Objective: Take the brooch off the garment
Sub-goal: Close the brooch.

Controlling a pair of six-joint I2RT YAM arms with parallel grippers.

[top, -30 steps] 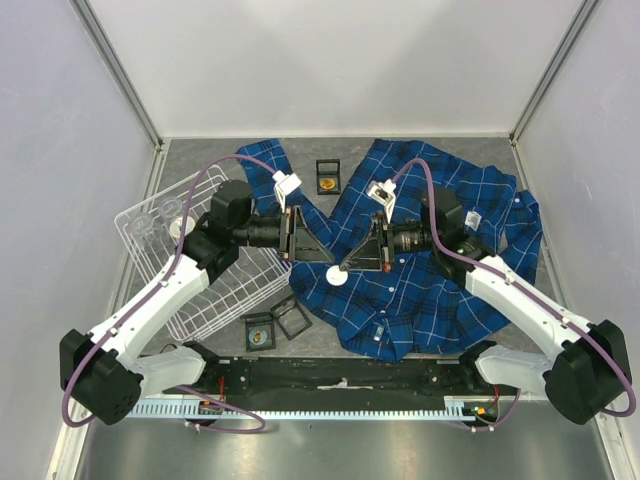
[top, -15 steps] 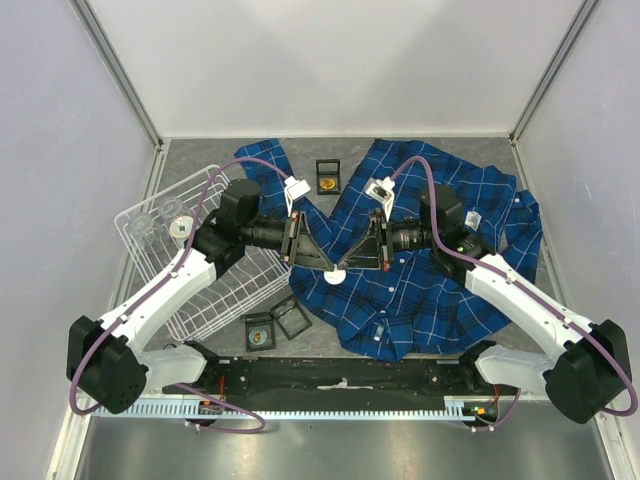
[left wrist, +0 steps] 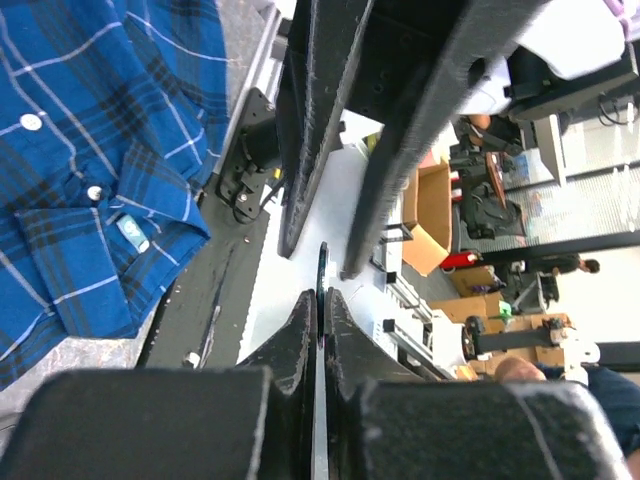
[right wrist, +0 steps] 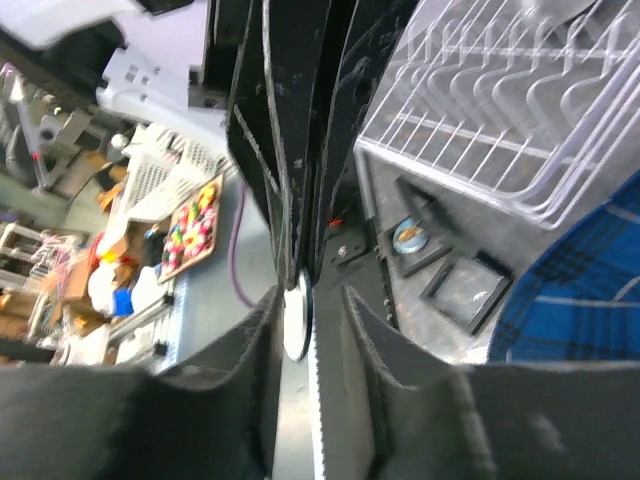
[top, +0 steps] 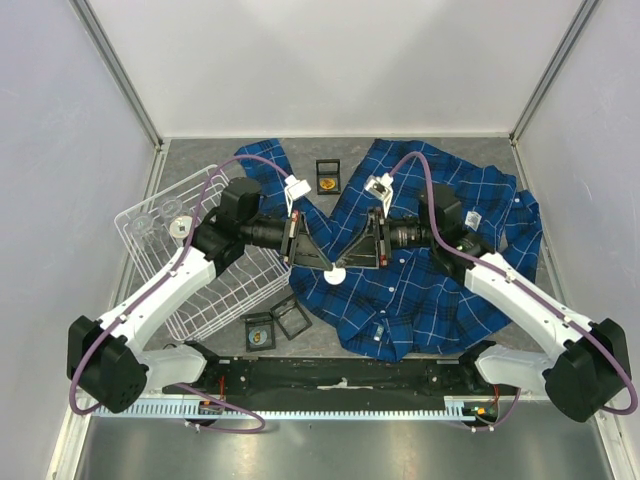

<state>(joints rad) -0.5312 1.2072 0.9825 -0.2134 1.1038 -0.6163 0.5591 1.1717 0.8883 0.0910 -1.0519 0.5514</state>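
The garment (top: 430, 290), a blue plaid shirt, lies spread over the right half of the table and also shows in the left wrist view (left wrist: 90, 120) and the right wrist view (right wrist: 580, 290). Above its left edge both grippers meet tip to tip. The brooch (top: 336, 276) is a small white round disc hanging between them. My left gripper (top: 328, 266) is shut on it, and the brooch's thin edge (left wrist: 321, 270) shows between the jaws of the left gripper (left wrist: 321, 298). My right gripper (top: 347, 266) is open (right wrist: 312, 295), with the brooch (right wrist: 296, 320) beside its left finger.
A white wire basket (top: 190, 260) leans at the left under my left arm, with a small round white piece (top: 179, 226) in it. Small black framed cases lie at the back (top: 329, 178) and near the front edge (top: 259, 330), (top: 293, 318).
My left gripper has closed on the brooch. My right gripper, shut on it before, has opened. Both arms have stayed almost in place.
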